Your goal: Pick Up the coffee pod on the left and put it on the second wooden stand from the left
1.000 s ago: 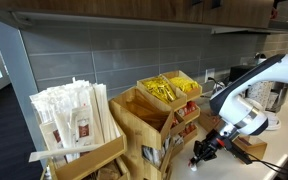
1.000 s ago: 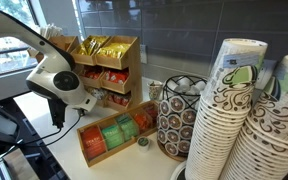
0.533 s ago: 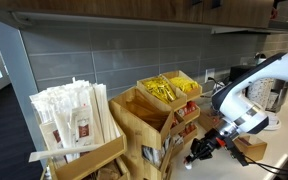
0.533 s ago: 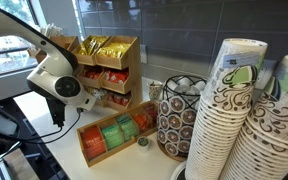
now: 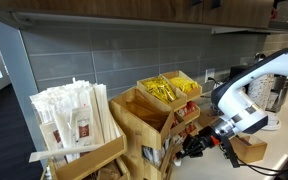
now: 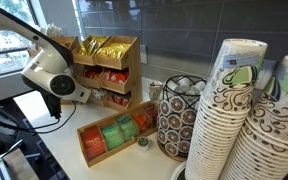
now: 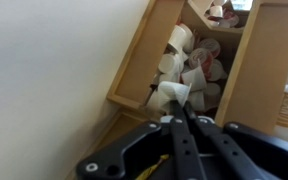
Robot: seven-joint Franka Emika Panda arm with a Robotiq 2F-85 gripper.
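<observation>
In the wrist view my gripper [image 7: 181,112] has its two fingers drawn close together, pinching a small white coffee pod [image 7: 173,95] at their tips. It hangs just before a tilted wooden compartment [image 7: 134,72] that holds several more white pods [image 7: 192,62]. In both exterior views the gripper [image 5: 196,146] [image 6: 76,93] is at the lower shelves of the tiered wooden stand [image 5: 144,108] [image 6: 130,47]. The held pod is too small to make out there.
Upper bins of the stand hold yellow packets [image 5: 164,90]. A wooden bin of paper-wrapped sticks [image 5: 74,118] stands beside it. On the counter are a tea-bag tray [image 6: 109,135], a wire pod holder [image 6: 179,118] and stacks of paper cups [image 6: 234,115].
The arm has moved steadily toward the wooden stand, and the gripper is higher and closer to its bottom shelves. The fingers stay closed.
</observation>
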